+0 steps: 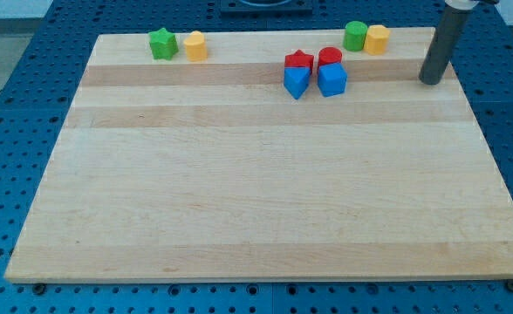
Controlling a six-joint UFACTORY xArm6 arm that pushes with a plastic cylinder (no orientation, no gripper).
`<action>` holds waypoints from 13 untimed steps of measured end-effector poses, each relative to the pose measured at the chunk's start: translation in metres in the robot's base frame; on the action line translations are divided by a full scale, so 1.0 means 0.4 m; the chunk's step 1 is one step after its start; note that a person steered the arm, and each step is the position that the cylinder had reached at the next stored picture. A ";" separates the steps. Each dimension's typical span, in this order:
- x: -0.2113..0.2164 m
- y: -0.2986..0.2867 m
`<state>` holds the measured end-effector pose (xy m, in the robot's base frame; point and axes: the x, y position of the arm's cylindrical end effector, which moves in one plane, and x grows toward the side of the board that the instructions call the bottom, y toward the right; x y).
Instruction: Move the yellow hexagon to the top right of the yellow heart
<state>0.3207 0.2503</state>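
A pale wooden board fills most of the view, resting on a blue perforated table that shows around its edges. All the blocks sit along the board's top edge. At the top left, a green star stands just beside a yellow block, which is on its right; the two are close, and the yellow block's shape is hard to make out, though its rounded top suggests the heart. Near the top centre is a tight cluster of four: a red star-like block and a red rounded block side by side, with a blue block and a second blue block directly below them, touching or nearly touching. At the top right, a green rounded block stands against another yellow block, apparently the hexagon, which lies on its right. A dark straight rod comes down from the view's top right corner, and my tip meets the board to the right of and slightly below that yellow block, clearly apart from it and from every other block. The arm carries no claw, only this rod, so nothing is held and there is no opening to report
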 end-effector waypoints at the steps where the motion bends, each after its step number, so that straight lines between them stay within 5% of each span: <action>1: -0.001 0.000; 2: -0.009 0.089; 4: -0.219 0.116; 11: -0.238 -0.361; 13: -0.218 -0.271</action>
<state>0.2334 0.1420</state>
